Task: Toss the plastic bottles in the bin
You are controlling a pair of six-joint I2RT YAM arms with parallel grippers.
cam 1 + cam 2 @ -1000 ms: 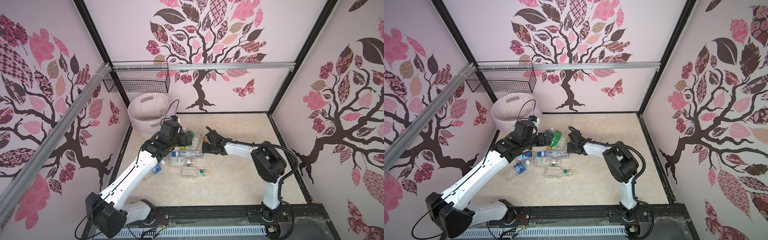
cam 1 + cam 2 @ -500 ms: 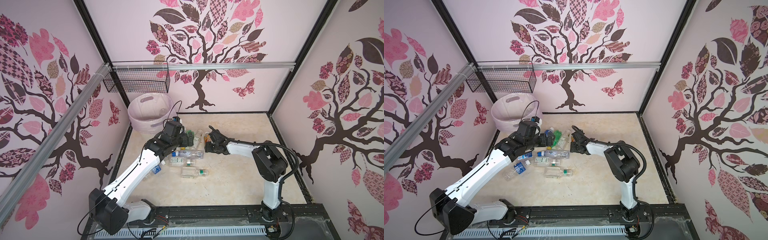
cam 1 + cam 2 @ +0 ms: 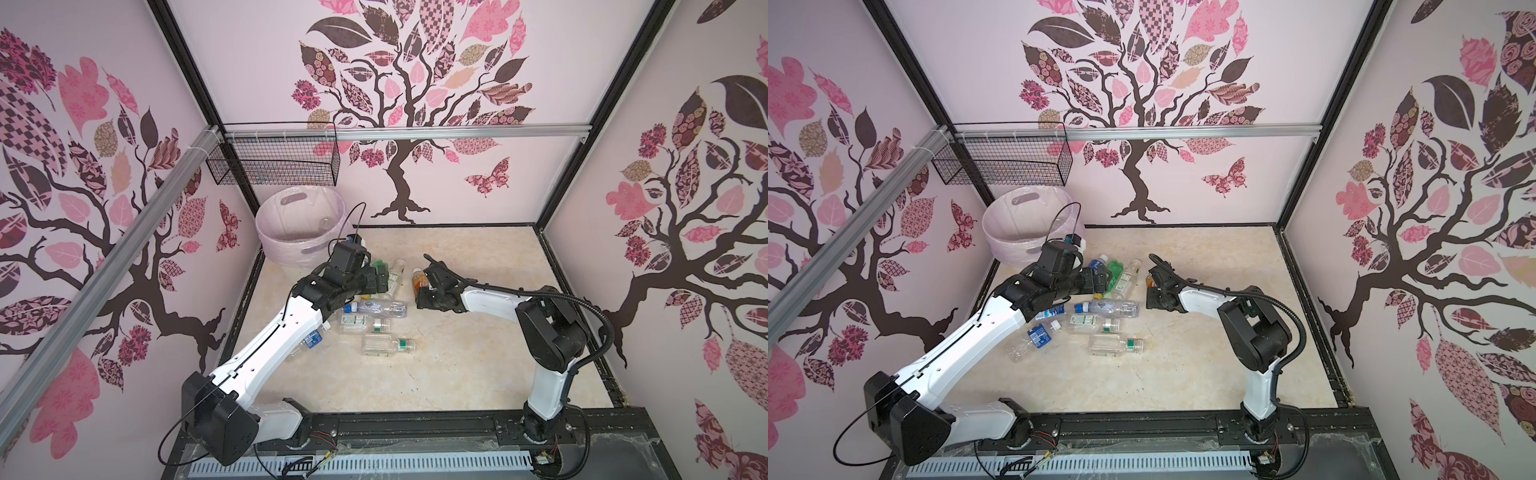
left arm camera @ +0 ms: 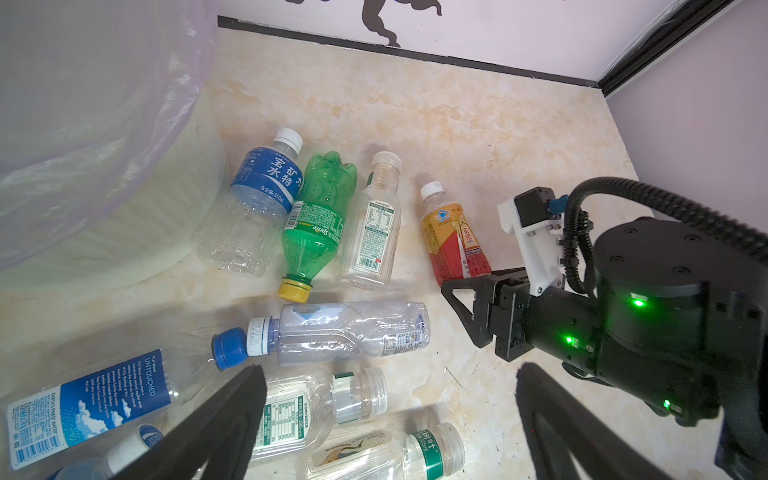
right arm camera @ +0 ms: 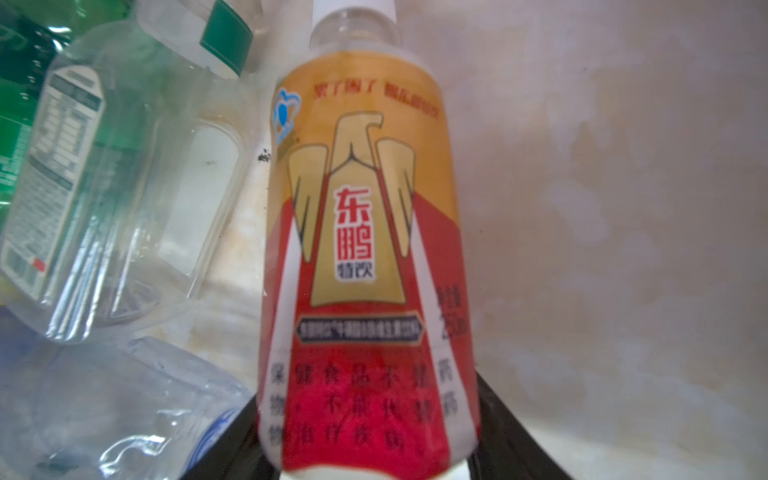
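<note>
Right fingers flanking orange-red bottle base, grip unclear, left fingers spread wide over clear bottles

A beige marbled tabletop is stretching wall to wall. A round pale pink bin with a thin liner is sitting in its eleven o'clock corner. Plastic bottles are lying on their sides, clustering towards ten o'clock of centre. Nearest the bin, a blue-labelled bottle, a green bottle, a clear white-capped bottle and an orange-red bottle are lying in a row. Towards six o'clock from them, a clear white-capped bottle is lying crosswise, with more clear bottles lying beyond it.
</note>
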